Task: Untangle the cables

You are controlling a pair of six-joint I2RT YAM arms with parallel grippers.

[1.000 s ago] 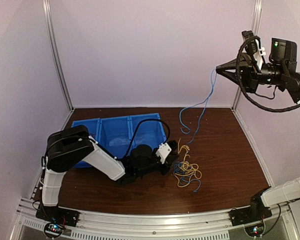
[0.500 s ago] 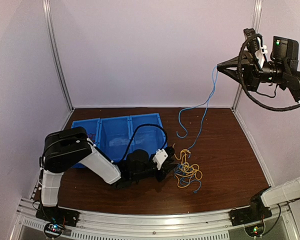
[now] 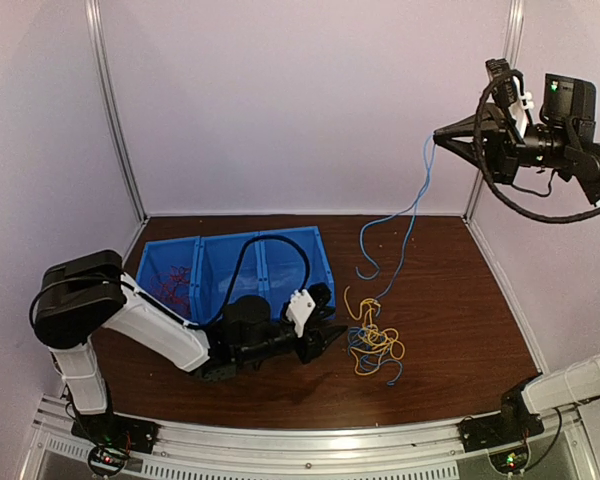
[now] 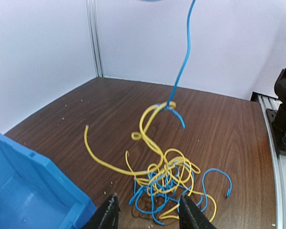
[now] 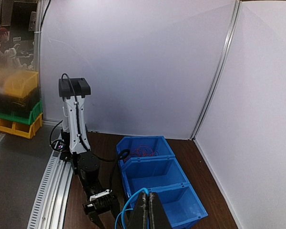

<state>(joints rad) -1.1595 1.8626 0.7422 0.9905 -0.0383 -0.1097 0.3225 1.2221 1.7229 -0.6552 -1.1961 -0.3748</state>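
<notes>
Blue bin (image 3: 230, 237) on the left, with red strands (image 3: 170, 280) lying in its end compartment, apparently sorted. The left gripper (image 3: 328, 340) sits low, jaws apart and empty, facing the yellow-and-blue tangle (image 3: 372, 345) on the table (image 3: 460, 300). High on the right, the right gripper (image 3: 438, 137) pinches a light blue cable (image 3: 420, 190), holding it up still.

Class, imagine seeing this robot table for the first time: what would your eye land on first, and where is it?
The right gripper, raised high at the far right, pinches a light blue cable that hangs in a long line down to the table. Below it lies a tangle of yellow and blue cables on the dark wood, with the left gripper low beside it, jaws open. Behind stands a blue bin.
</notes>
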